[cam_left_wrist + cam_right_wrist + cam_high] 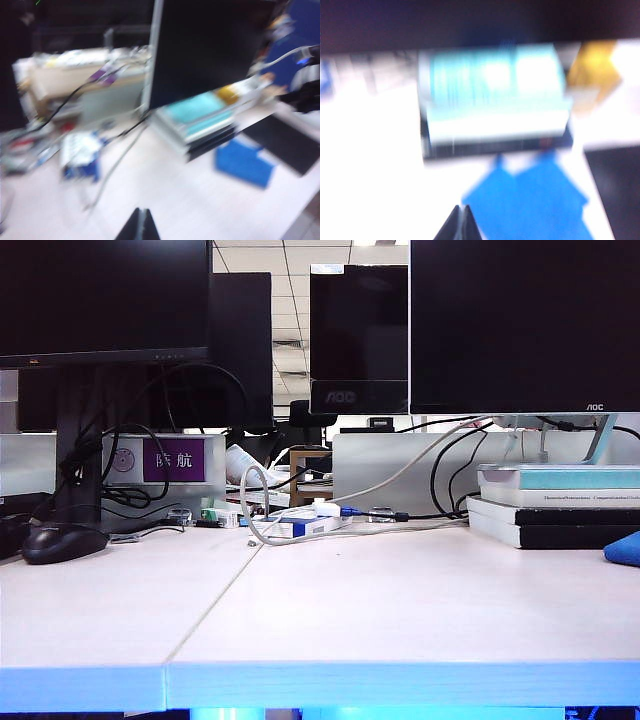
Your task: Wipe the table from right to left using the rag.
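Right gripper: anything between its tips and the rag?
Nothing: in the right wrist view only bare table separates the shut right gripper from the rag. The view is blurred, though.

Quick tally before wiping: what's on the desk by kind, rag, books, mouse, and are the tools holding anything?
Rag: 1, far right of the table, untouched
Stacked books: 4
Black mouse: 1
Total: 6
Left tool and right tool: both shut, empty.
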Robot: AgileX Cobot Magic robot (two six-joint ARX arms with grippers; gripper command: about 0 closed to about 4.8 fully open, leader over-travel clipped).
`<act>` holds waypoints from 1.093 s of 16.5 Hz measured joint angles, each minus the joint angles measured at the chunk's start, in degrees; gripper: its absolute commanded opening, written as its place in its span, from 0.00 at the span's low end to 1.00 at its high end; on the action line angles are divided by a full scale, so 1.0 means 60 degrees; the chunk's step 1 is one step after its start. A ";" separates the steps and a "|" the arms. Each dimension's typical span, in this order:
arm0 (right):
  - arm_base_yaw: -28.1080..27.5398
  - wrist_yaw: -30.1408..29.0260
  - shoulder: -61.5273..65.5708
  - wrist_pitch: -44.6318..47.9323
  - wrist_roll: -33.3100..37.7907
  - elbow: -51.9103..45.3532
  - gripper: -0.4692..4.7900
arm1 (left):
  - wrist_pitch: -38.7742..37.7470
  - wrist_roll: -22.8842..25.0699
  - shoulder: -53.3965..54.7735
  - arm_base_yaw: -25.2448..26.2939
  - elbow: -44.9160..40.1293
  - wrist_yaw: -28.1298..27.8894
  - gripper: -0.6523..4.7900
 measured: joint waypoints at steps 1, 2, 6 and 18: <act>0.0004 -0.0015 0.0317 -0.0714 -0.0226 -0.0004 0.08 | -0.0929 0.0466 0.0313 -0.0313 0.0474 -0.0856 0.11; 0.0004 0.0025 0.0481 -0.1137 -0.0430 0.0000 0.08 | -0.1464 0.0736 0.0484 -0.0612 0.0692 -0.1530 0.11; -0.0262 0.0412 0.1100 -0.2091 -0.1377 0.0000 0.08 | -0.2135 0.1450 0.0670 -0.1206 0.0721 -0.2342 0.11; -0.1614 0.0554 0.3559 -0.2732 -0.4335 0.0004 0.40 | -0.2084 0.1530 0.0667 -0.1355 0.0721 -0.2306 0.11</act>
